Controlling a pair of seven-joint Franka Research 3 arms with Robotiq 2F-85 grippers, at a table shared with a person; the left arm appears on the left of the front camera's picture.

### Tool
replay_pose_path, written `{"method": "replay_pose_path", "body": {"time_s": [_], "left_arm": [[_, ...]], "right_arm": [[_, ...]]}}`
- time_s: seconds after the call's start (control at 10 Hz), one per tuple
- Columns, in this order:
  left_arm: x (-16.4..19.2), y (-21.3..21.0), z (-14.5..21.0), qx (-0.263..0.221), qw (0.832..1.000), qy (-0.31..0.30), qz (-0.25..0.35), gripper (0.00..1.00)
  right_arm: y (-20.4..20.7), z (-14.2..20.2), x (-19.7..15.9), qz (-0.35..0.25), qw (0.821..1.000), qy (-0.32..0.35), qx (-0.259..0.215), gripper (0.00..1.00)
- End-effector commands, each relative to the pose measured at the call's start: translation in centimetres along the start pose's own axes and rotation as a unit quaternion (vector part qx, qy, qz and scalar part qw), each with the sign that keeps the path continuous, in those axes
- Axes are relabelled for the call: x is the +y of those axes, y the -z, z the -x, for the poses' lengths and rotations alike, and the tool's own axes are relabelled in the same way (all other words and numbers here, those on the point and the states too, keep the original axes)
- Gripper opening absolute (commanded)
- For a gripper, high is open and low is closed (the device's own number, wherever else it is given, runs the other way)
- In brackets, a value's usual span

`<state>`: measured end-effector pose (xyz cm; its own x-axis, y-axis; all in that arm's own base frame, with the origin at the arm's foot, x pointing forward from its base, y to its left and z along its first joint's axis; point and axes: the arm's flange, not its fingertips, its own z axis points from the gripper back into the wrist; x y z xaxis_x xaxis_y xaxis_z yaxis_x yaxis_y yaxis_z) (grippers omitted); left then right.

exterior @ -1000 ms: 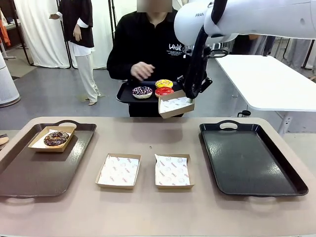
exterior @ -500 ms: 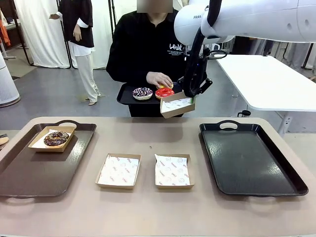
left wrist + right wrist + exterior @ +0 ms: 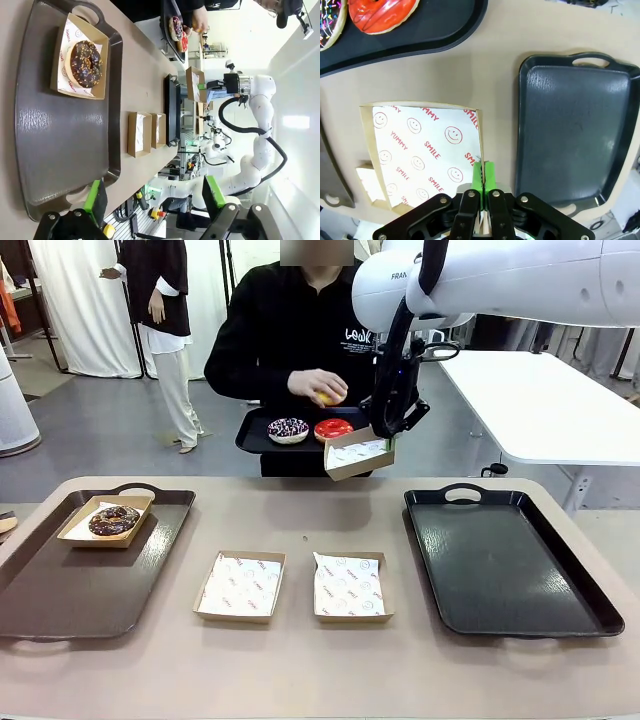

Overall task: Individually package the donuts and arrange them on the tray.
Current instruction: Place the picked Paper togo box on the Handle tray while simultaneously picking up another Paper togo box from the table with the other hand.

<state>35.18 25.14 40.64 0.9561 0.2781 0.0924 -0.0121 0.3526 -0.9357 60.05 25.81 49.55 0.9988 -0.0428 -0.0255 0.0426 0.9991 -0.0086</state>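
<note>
At lower right the black tray (image 3: 510, 560) lies bare, room for packed boxes. Upper centre, the right gripper (image 3: 388, 425) pinches one wall of a lined box (image 3: 358, 453), presenting its open face, likely to receive the yellow donut (image 3: 325, 398) in the person's hand (image 3: 318, 386). The red donut (image 3: 333, 427) and purple donut (image 3: 288, 427) sit just left. The left gripper (image 3: 154, 195) gapes, empty.

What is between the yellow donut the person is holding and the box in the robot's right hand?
The red donut. The yellow donut in the person's hand is held over the black tray; the box, pinched by its edge in the robot's right hand, sits just beside, open and empty.
</note>
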Motion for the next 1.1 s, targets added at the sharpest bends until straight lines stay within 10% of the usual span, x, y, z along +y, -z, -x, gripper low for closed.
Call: {"method": "replay_pose_path", "body": {"time_s": [0.0,1.0], "left_arm": [[-0.03,-0.14,0.70,0.004,1.000,0.008,-0.003,1.00],[-0.03,-0.14,0.70,0.004,1.000,0.008,-0.003,1.00]], "right_arm": [[-0.23,0.02,-0.06,0.000,1.000,0.000,-0.003,0.00],[-0.23,0.02,-0.06,0.000,1.000,0.000,-0.003,0.00]]}}
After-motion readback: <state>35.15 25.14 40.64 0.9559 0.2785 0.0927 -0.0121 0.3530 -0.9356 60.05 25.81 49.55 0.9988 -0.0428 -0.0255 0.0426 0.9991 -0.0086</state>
